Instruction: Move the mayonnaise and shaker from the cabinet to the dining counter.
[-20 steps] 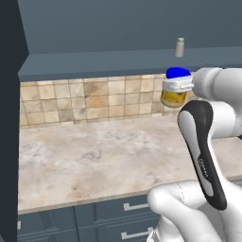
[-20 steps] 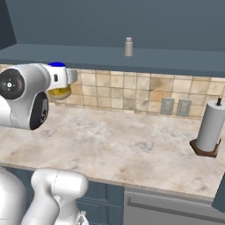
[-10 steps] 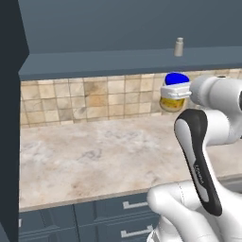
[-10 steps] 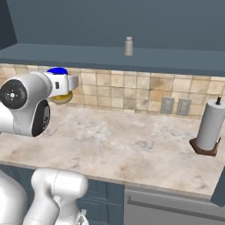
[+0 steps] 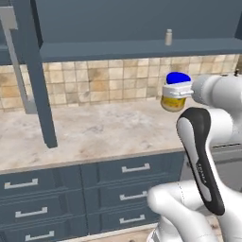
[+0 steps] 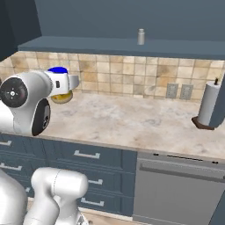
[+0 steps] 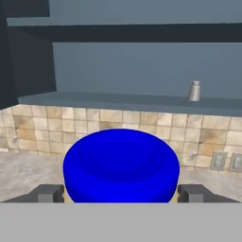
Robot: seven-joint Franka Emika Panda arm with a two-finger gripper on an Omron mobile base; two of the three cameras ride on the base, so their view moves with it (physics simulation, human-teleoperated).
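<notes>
The gripper [image 7: 121, 194] holds the mayonnaise [image 5: 175, 92] between its 2 fingers [image 7: 47, 194], which bear on opposite sides of the jar below the blue lid. The jar stands upright, its axis vertical, in the air short of the tiled-wall counter's front edge and clear of the cabinet [image 6: 110, 26]. Farther off, the shaker [image 6: 141, 37] stands upright on the cabinet's shelf, set back from its front edge, above and beyond the gripper. Judged from the task, the jar's destination, the dining counter, lies away from this wall, so the carry must turn from the cabinet.
</notes>
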